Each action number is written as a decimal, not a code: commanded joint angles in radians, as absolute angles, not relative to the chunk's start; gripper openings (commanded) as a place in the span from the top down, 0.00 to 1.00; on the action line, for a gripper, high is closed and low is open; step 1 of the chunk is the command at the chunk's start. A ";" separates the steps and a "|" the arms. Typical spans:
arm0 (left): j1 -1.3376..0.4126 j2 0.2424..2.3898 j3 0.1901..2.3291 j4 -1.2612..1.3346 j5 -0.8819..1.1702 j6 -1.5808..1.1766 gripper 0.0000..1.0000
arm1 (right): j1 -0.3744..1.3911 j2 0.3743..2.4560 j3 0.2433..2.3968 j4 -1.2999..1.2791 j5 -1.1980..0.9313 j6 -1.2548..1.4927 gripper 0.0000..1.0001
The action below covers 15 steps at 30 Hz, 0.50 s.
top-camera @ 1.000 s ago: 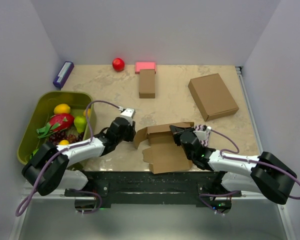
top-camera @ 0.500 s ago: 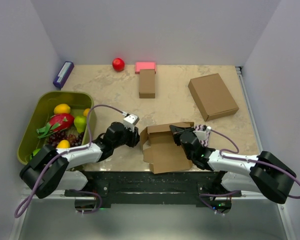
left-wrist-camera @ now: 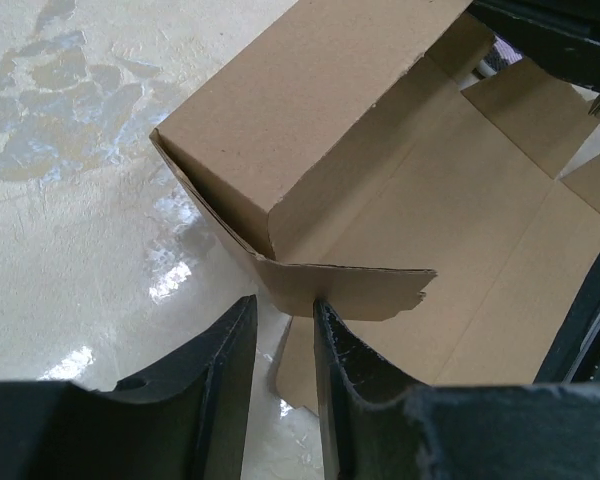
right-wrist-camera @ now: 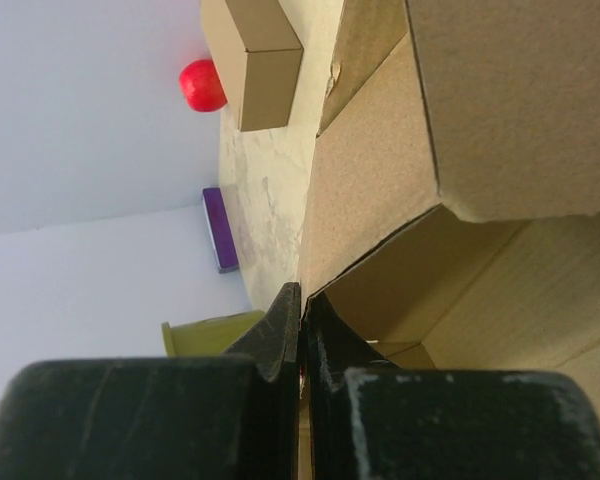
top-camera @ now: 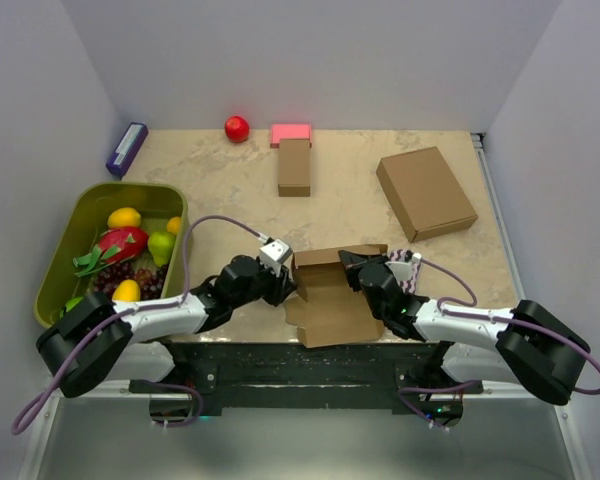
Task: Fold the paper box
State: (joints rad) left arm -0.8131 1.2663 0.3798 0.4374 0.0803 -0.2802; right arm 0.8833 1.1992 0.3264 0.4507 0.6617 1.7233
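Two walls half raised on the paper box [top-camera: 330, 300], right of the green fruit tub [top-camera: 130, 187].
Left gripper [left-wrist-camera: 282, 300] narrowly spread at the tub-side corner flap [left-wrist-camera: 350, 290]; right gripper [right-wrist-camera: 301, 295] pressed together on the far wall. Next, likely: tuck flap inward, wall held upright.

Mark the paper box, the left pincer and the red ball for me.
paper box [top-camera: 332, 312]: top external view, flat near panel.
left pincer [left-wrist-camera: 283, 310]: left wrist view, gap between its fingertips.
red ball [top-camera: 237, 128]: top external view, centre of ball.
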 commanded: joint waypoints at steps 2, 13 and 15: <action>-0.847 1.270 0.382 0.508 -0.028 -0.330 0.64 | 0.887 1.209 0.318 0.466 0.706 1.658 1.00; -0.879 1.264 0.308 0.685 -0.074 -0.364 0.62 | 0.887 1.177 0.230 0.577 0.716 1.560 1.00; -0.885 1.273 0.307 0.702 -0.066 -0.359 0.62 | 0.887 1.172 0.215 0.584 0.719 1.562 1.00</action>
